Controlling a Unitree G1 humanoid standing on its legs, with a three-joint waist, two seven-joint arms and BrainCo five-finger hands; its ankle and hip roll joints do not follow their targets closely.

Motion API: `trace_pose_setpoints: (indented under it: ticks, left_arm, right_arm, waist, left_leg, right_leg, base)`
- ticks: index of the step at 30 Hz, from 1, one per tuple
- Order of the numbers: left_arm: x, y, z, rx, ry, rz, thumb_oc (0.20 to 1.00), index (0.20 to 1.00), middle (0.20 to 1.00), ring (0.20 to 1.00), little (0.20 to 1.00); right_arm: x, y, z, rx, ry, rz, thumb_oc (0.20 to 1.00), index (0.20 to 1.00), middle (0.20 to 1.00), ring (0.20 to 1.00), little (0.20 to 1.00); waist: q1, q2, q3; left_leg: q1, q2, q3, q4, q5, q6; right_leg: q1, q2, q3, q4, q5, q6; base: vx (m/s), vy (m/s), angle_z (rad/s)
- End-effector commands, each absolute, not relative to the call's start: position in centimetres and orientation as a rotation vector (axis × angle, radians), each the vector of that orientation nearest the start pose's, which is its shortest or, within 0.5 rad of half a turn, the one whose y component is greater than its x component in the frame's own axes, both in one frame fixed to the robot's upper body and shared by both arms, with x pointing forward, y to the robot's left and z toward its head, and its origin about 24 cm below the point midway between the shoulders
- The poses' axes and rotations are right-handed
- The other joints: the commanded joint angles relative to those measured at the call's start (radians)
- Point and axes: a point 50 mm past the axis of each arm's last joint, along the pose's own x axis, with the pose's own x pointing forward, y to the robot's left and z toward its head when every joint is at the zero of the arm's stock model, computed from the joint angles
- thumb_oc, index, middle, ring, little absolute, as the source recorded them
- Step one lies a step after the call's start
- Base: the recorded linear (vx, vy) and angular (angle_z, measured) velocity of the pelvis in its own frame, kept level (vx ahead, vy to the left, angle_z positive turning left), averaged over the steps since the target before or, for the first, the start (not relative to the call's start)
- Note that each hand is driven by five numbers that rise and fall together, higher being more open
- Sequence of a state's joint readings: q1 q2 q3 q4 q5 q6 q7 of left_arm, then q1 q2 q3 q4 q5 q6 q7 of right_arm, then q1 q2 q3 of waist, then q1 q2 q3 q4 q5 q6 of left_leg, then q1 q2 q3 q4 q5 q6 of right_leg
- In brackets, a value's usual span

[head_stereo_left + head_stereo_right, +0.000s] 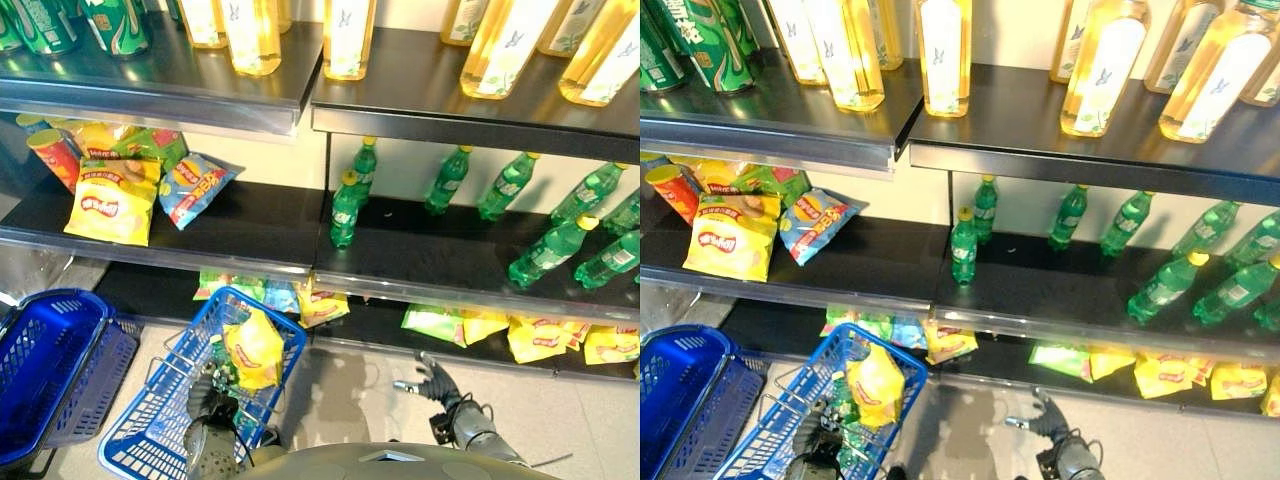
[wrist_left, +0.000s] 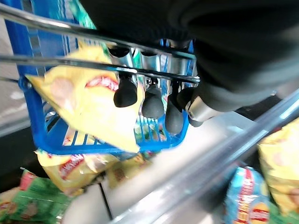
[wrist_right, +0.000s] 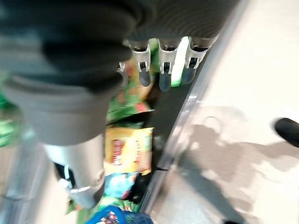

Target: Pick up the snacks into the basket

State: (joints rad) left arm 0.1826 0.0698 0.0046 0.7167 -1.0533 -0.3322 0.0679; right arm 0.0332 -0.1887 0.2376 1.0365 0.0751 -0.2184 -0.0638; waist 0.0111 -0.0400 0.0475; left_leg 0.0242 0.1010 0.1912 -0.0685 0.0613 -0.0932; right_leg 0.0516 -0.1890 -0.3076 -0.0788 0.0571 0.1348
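The left hand point(image 2: 154, 100) hung low at the near end of the blue wire basket point(image 1: 170, 420), its fingers curled over the basket's metal handle bars point(image 2: 93, 70) so that the dark fingertips hooked down past the two rails; it was clenched on the handle, carrying the basket above the pale floor. Just past those fingertips, inside the basket, a yellow snack bag point(image 1: 254, 348) stood tilted against the far wall, with what seemed to be a green packet point(image 1: 222, 362) beside it, though that one was too blurred to name surely.

The right hand point(image 1: 432, 380) reached forward from the lower right, low over the floor point(image 1: 350, 400), its fingers fairly straight and spread, the thumb out to the side, holding nothing. It was released and clear of everything, pointing toward the bottom shelf. Ahead of its fingertips lay green and yellow snack bags point(image 1: 470, 325) on that shelf; more yellow bags point(image 1: 560, 340) lay off to its right. Up and to the left of the left hand, a heap of yellow and blue chip bags point(image 1: 130, 190) sat on the middle shelf. A second blue basket point(image 1: 50, 360) stood just beside the left hand's basket, further left.
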Motion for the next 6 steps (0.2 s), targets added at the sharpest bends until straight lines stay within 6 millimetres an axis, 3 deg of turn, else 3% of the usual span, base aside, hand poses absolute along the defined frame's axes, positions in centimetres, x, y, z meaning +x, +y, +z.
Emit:
trace_pose_setpoints:
  ticks: [1,6]
  left_arm:
    - [17.7,20.3,-9.3,-0.767,0.299,0.558,0.2,0.2,0.2,0.2,0.2]
    - [17.5,19.0,-9.7,-0.795,0.331,0.523,0.2,0.2,0.2,0.2,0.2]
  right_arm:
    - [14.3,-20.4,-14.5,-0.117,0.88,-0.16,1.0,1.0,1.0,1.0,1.0]
    - [13.3,-21.2,-15.1,-0.065,0.959,-0.307,1.0,1.0,1.0,1.0,1.0]
  waist:
    - [-0.007,0.011,-0.012]
    - [-0.009,0.024,-0.025]
  left_leg:
    - [-0.038,0.0,-0.033,-0.019,0.033,0.01]
    - [-0.031,0.006,-0.03,-0.019,0.027,0.007]
  right_leg:
    - [-0.034,-0.028,0.004,0.005,0.08,0.057]
    - [-0.025,-0.023,0.007,-0.001,0.073,0.053]
  base:
    - [0.0,0.0,0.0]
    - [0.04,-0.029,0.01]
